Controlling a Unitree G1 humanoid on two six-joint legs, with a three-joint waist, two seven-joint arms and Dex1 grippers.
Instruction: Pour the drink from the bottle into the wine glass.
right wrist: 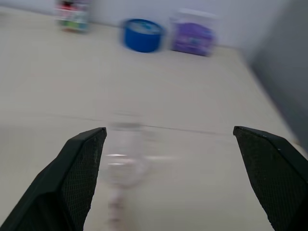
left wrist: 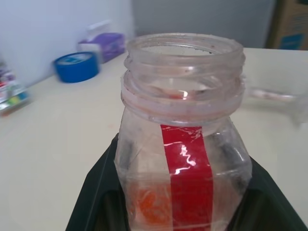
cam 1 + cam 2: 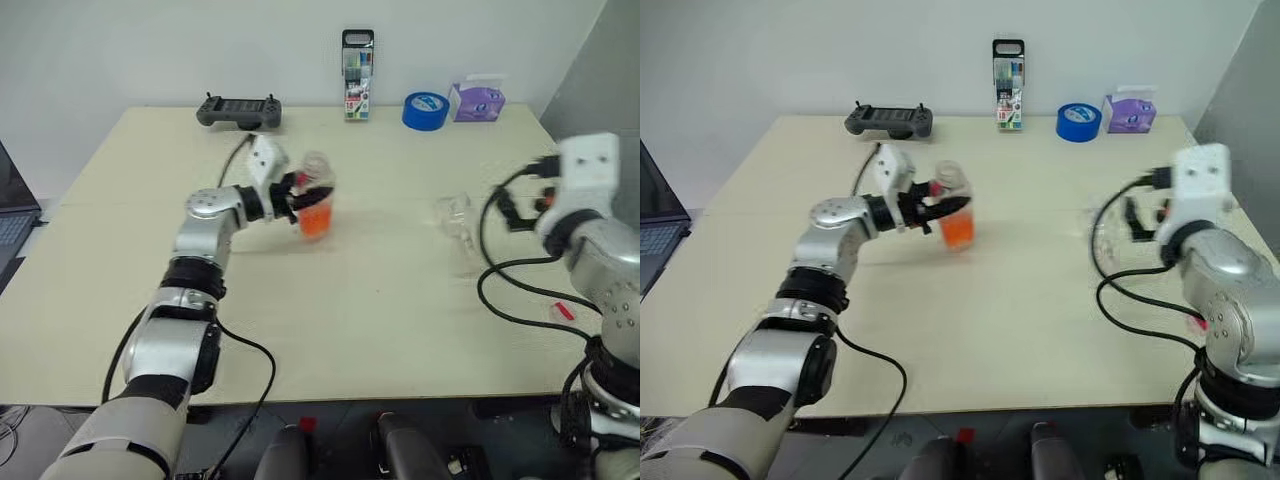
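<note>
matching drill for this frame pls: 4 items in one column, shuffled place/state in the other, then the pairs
Items:
1. bottle
2. wine glass
3. right gripper
4. blue tape roll

States:
A. open, holding nothing
B. at the table's far edge, beside the purple box
C. uncapped, clamped in the shut left gripper
D. on the table ahead of the right gripper

Pairs: 1-C, 2-D, 3-A, 4-B

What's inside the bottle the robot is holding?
Orange drink sits low in the bottle, which has no cap on. The left gripper and red label hide part of it.
</note>
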